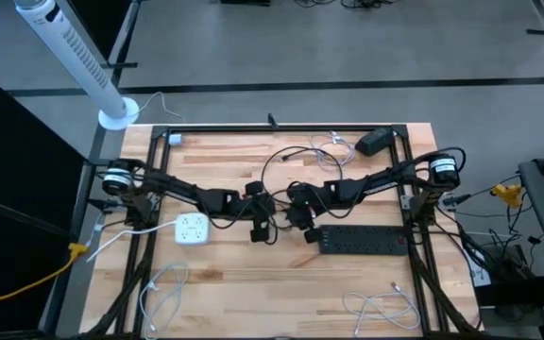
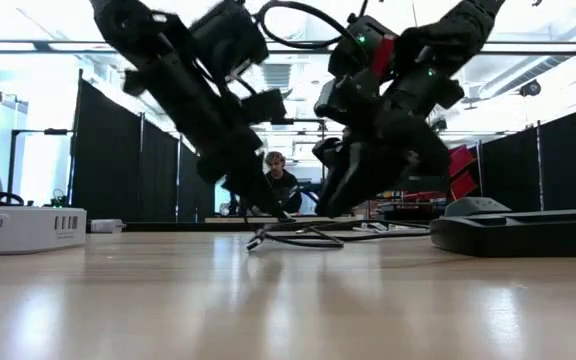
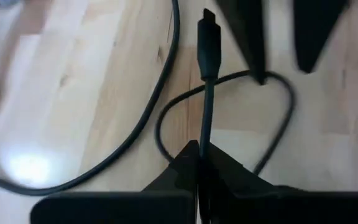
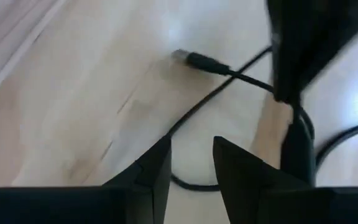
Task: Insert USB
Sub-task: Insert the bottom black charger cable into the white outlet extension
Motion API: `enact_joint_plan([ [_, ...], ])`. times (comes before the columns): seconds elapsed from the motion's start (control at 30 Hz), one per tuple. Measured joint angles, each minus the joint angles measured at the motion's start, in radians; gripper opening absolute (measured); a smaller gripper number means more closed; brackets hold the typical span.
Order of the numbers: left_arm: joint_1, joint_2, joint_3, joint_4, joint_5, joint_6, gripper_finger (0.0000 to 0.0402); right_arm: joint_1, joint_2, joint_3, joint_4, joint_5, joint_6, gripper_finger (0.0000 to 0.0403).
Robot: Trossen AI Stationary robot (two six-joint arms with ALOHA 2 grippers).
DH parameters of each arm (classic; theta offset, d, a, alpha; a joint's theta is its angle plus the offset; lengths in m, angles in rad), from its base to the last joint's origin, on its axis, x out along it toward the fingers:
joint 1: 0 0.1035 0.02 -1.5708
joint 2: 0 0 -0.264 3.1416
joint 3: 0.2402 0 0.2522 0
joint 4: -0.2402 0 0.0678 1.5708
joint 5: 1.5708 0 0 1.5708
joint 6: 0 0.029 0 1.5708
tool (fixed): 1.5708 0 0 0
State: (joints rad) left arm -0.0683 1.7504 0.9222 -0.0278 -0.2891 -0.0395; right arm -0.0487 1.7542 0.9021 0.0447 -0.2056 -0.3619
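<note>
A thin black USB cable (image 1: 286, 161) lies in loops on the wooden table. Its plug end (image 3: 209, 43) sticks out past my left gripper (image 3: 201, 155), which is shut on the cable near the table's middle (image 1: 258, 225). My right gripper (image 4: 191, 165) is open. It hovers close to the right of the left one (image 1: 300, 215), above a loop of the cable (image 4: 197, 102), and touches nothing that I can see. In the right wrist view the plug (image 4: 191, 60) points away from the left gripper (image 4: 297, 56). A white charger block (image 1: 192, 229) rests flat on the table, left of the left gripper. My left gripper pinches the black cable between its two fingers, on the cord a short way behind the plug (image 3: 206, 124). The fingers slant down from above and lie along the cord, so the plug juts out beyond the fingertips. The rest of the cable (image 3: 166, 118) curls slack on the table.
A black power strip (image 1: 362, 239) lies right of the grippers, toward the near edge. A black adapter (image 1: 376, 142) sits at the far right corner. White cables coil at the near left (image 1: 163, 288) and near right (image 1: 381, 307). A person (image 2: 280, 185) sits beyond the table.
</note>
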Motion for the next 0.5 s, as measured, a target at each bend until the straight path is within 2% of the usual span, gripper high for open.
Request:
enact_joint_plan([
  [0.17, -0.053, -0.047, -0.001, -0.024, -0.066, -0.006, 0.0, -0.032, 0.0, -0.013, 0.07, 0.007, 0.023, 0.011],
  [0.5, -0.123, -0.063, -0.001, -0.05, -0.113, 0.01, 0.0, -0.089, -0.056, -0.017, 0.073, 0.024, -0.023, 0.019],
])
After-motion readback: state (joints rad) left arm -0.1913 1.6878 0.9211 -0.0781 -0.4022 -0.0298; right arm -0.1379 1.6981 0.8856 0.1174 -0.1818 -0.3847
